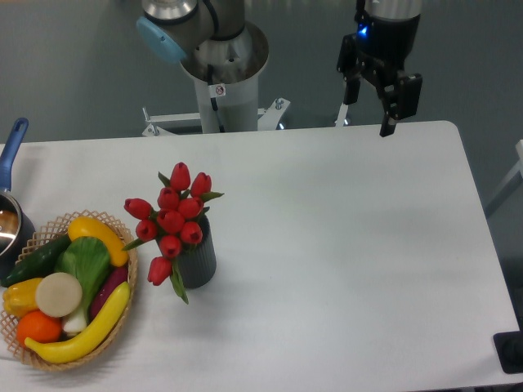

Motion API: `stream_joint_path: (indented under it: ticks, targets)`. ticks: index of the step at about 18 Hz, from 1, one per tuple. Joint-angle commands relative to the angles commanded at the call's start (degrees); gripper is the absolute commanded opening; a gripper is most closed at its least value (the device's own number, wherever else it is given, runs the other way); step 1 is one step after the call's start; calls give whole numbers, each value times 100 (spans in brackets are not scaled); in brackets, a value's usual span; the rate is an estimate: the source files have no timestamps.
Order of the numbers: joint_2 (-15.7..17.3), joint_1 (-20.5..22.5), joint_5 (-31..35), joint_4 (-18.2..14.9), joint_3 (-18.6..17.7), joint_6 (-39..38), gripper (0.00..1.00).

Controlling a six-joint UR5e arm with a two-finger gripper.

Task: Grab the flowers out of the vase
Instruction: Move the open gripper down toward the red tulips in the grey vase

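Note:
The flowers (pixel 173 218), a bunch of red tulip buds with green leaves, stand in the vase (pixel 197 259), a short dark grey ribbed cylinder, on the left half of the white table (pixel 343 261). The buds spread above and to the left of the vase mouth. My gripper (pixel 365 114) hangs over the table's far edge at the upper right, well away from the flowers. Its two black fingers (pixel 389 110) are apart with nothing between them.
A woven basket (pixel 122 322) of vegetables and fruit sits at the front left, just left of the vase. A pot with a blue handle (pixel 11 147) is at the left edge. The robot base (pixel 221 82) stands behind the table.

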Motion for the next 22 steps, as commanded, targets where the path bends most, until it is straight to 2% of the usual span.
stream_joint_path:
  ticks: [6,11,15,18,22]
  targets:
    - [0,-26,0,-9,-35,-17,100]
    - [167,17,-395,44,-465,-491,100]
    - [246,-17,-465,281,-738,-1131,100]
    - [316,-61,-938,500,-1018,-1695,100]
    - [413,-35,-1966,861,-1484,-2126,100]
